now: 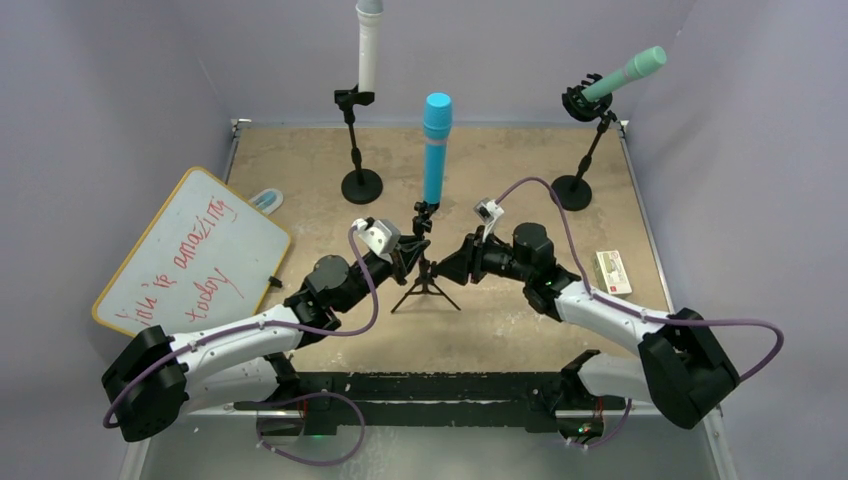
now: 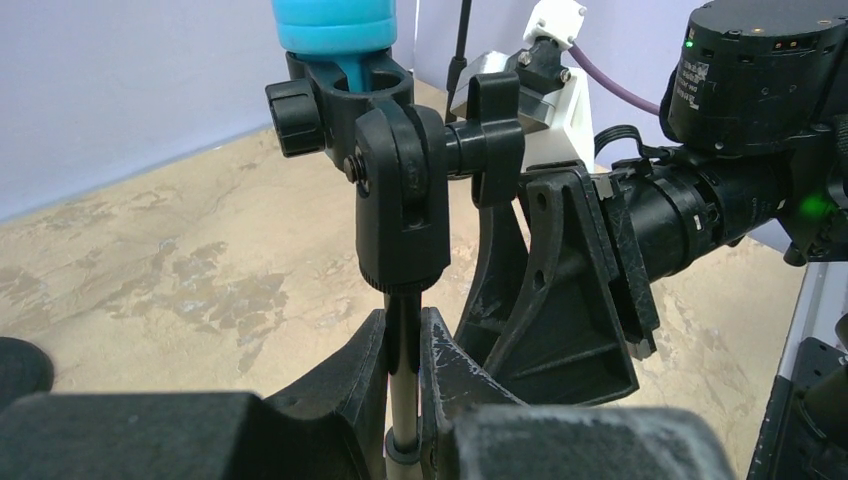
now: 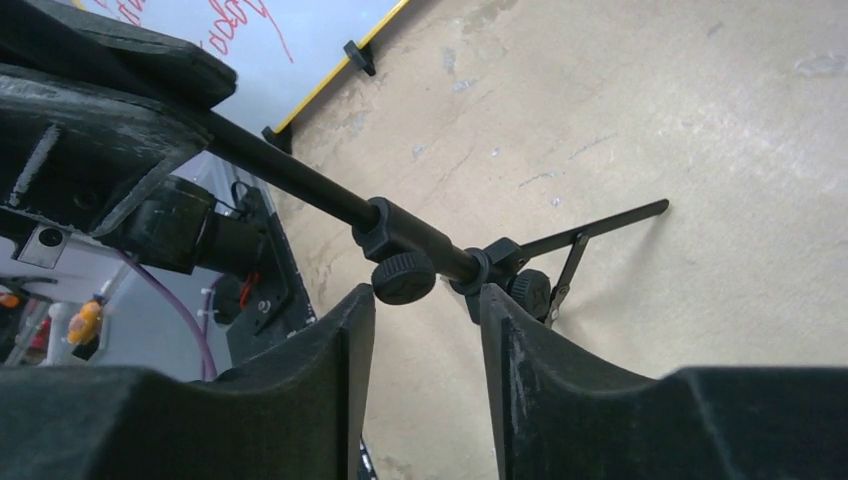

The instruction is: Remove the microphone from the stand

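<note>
A blue microphone point(image 1: 437, 150) stands upright in the black clip point(image 2: 345, 95) of a small tripod stand point(image 1: 427, 285) at the table's middle. Only its lower end shows in the left wrist view point(image 2: 335, 25). My left gripper point(image 1: 408, 255) is shut on the stand's thin pole point(image 2: 403, 340) just under the clip joint; it also shows in the left wrist view point(image 2: 403, 345). My right gripper point(image 1: 455, 265) is open and empty at the pole's right side. In the right wrist view its tips point(image 3: 425, 310) sit at the pole's collar and knob point(image 3: 403, 277), without gripping.
A white microphone point(image 1: 368, 50) on a round-base stand point(image 1: 362, 185) is at the back. A green microphone point(image 1: 625, 75) on another stand point(image 1: 572, 192) is back right. A whiteboard point(image 1: 190, 250) lies on the left and a small box point(image 1: 612, 272) on the right.
</note>
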Controlling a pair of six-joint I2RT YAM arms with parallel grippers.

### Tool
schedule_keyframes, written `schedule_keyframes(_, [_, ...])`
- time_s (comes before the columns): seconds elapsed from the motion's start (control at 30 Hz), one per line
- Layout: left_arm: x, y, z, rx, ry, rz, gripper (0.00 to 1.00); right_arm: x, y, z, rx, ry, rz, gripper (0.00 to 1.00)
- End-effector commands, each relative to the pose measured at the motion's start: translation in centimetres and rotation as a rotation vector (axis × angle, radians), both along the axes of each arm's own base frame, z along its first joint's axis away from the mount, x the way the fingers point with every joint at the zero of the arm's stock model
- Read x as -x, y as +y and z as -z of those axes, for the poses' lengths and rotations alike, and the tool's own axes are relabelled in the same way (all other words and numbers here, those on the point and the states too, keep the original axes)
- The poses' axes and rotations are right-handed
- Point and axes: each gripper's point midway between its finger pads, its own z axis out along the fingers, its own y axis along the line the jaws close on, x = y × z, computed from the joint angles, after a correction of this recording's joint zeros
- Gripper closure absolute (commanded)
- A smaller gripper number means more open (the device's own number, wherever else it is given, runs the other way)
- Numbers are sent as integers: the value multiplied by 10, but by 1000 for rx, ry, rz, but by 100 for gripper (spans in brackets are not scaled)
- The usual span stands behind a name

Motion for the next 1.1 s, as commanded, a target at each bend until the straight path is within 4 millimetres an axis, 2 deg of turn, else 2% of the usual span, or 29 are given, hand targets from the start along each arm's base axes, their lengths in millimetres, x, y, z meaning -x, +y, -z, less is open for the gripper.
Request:
schedule_keyframes(0.0, [4,-3,-22,41,-20,23,100,-1,-6,-5,-17,49,58,47])
schedule_keyframes(0.17, [5,0,-21,39,-27,17,100,4,-10,-15,-98,131,110,16])
schedule_keyframes(0.23, [5,1,-21,31,-30,16,100,6,-11,-19,-119,162,128,9])
schedule_keyframes(0.37, [5,2,-22,26,-37,11,100,-5,-21,-21,-192,288,286,1])
schedule_keyframes(0.5, [4,1,-23,28,-37,12,100,-4,-26,-30,-292,332,327,1])
schedule_keyframes(0.63, [4,1,-24,32,-33,13,100,8,-13,-19,-294,442,238,2])
schedule_keyframes(0.7, [5,1,-23,31,-31,14,100,14,-4,-25,-346,456,156,8])
schedule_keyframes(0.83, [5,2,-23,36,-31,10,100,23,-5,-26,-474,500,116,9])
schedule_keyframes(1.07, [4,3,-24,33,-33,2,100,20,2,-28,-492,502,74,24])
